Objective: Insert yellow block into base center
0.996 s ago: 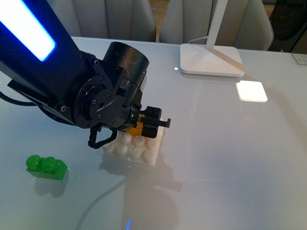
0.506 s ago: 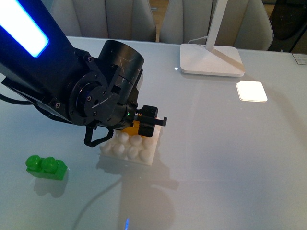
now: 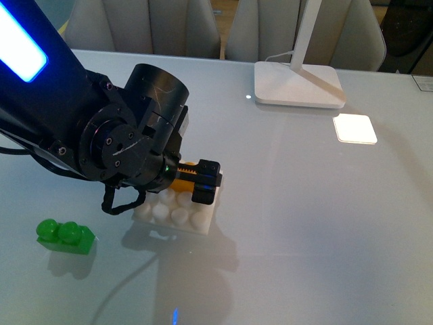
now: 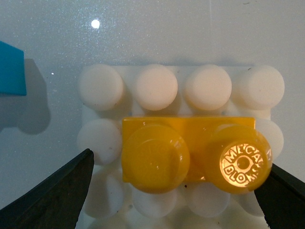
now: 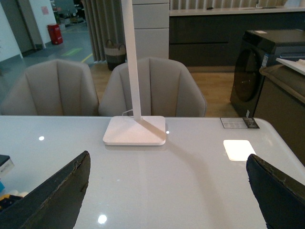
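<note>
In the left wrist view the yellow block sits on the white studded base, across its inner rows, with both round studs facing the camera. My left gripper is open; its dark fingers stand either side of the block. From the front, the left gripper hangs low over the base and hides most of the yellow block. My right gripper is open over bare tabletop, holding nothing, and does not show in the front view.
A green two-stud brick lies at the front left of the table. The white lamp foot stands at the back, with a bright light patch to its right. A blue piece lies beside the base. Chairs stand behind the table.
My left arm and gripper have shifted left and slightly toward the table's front. The base now sits a little further left, with the yellow block still on it.
</note>
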You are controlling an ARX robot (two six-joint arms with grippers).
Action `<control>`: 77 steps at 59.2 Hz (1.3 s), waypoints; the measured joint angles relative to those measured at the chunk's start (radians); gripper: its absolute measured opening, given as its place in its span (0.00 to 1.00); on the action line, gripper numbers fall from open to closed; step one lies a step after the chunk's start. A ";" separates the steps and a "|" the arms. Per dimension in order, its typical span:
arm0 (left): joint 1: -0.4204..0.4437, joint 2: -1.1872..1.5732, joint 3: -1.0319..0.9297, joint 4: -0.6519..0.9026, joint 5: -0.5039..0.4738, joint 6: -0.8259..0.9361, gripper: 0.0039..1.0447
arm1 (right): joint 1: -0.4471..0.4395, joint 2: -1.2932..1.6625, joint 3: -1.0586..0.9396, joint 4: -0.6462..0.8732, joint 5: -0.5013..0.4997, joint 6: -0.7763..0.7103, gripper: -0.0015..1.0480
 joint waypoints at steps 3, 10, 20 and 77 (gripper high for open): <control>0.002 -0.014 -0.010 -0.003 0.005 -0.005 0.93 | 0.000 0.000 0.000 0.000 0.000 0.000 0.92; 0.009 -0.057 -0.025 -0.006 0.008 -0.010 0.93 | 0.000 0.000 0.000 0.000 0.000 0.000 0.92; 0.032 -0.148 -0.054 -0.010 0.008 -0.010 0.93 | 0.000 0.000 0.000 0.000 0.000 0.000 0.92; 0.499 -1.316 -0.731 -0.061 0.050 -0.027 0.93 | 0.000 0.000 0.000 0.000 0.000 0.000 0.92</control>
